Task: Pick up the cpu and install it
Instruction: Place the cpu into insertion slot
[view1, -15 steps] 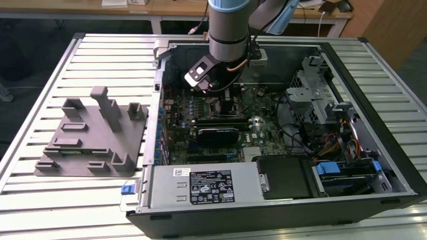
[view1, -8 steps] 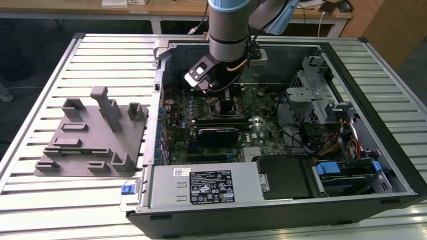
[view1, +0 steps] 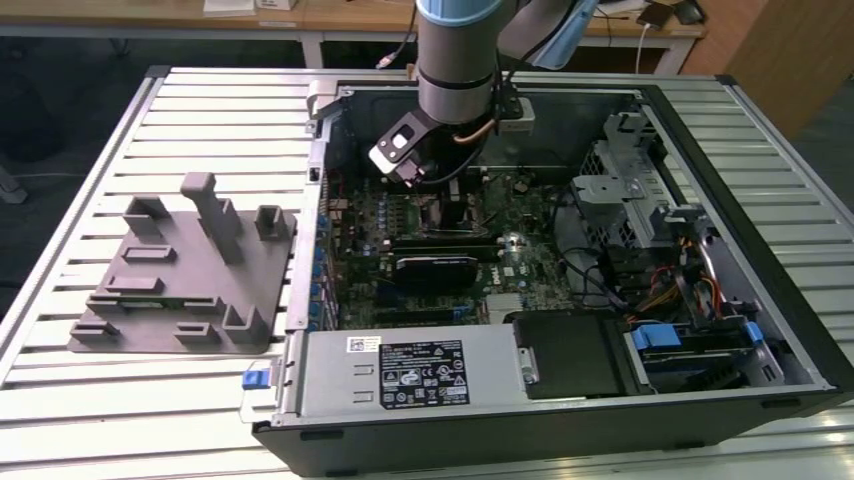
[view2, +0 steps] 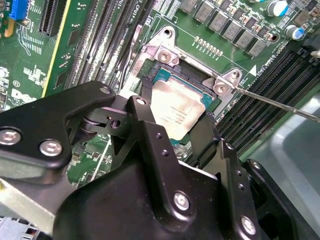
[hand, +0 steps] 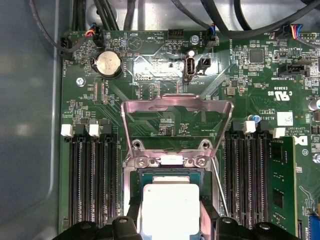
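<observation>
The cpu (hand: 170, 207) is a silver square with a thin green rim. It sits between the black fingers (hand: 131, 216) of my gripper (hand: 170, 214), right over the open motherboard socket (hand: 170, 175). In the second wrist view the cpu (view2: 176, 111) lies level at the socket mouth, and the fingers (view2: 145, 125) press on two opposite edges. I cannot tell whether it is fully seated. The socket's metal load plate (hand: 177, 106) stands flipped up behind it. In the exterior view the gripper (view1: 424, 185) reaches down inside the open computer case (view1: 747, 290).
The thin retention lever (view2: 280, 102) sticks out beside the socket. Memory slots (hand: 92, 180) flank the socket on both sides. A black card (view1: 434, 265), the power supply (view1: 400, 375) and drive bays (view1: 667, 340) fill the case. A grey fixture block (view1: 187, 275) stands on the slatted table at the exterior view's left.
</observation>
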